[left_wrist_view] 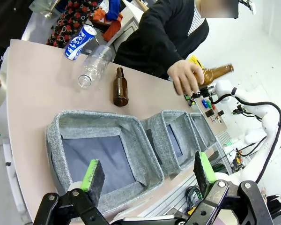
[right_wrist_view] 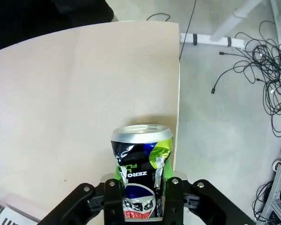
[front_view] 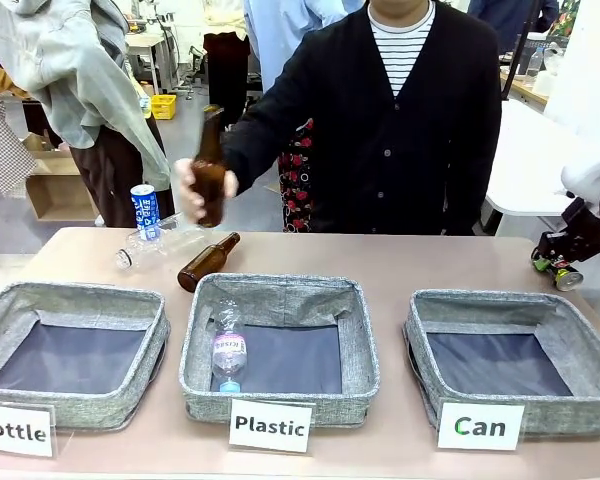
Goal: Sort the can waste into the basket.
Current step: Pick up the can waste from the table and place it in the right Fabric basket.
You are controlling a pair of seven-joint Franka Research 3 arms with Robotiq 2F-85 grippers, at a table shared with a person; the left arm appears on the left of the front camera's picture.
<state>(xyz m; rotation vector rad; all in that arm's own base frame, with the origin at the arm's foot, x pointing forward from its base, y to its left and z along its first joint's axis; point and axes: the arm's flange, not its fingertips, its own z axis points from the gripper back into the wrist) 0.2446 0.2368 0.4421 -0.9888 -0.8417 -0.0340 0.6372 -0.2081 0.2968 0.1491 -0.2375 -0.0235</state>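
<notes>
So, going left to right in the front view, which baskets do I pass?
Grey woven-fabric basket signed "Bottle" → grey woven-fabric basket signed "Plastic" → grey woven-fabric basket signed "Can".

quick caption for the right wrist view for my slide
Robot's right hand gripping a dented black can by the edge of the table, cables on the floor beyond.

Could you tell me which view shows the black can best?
Right wrist view: the dented black can is close up, clamped in the right gripper. Front view shows its silver end; left wrist view, too small to tell.
</notes>
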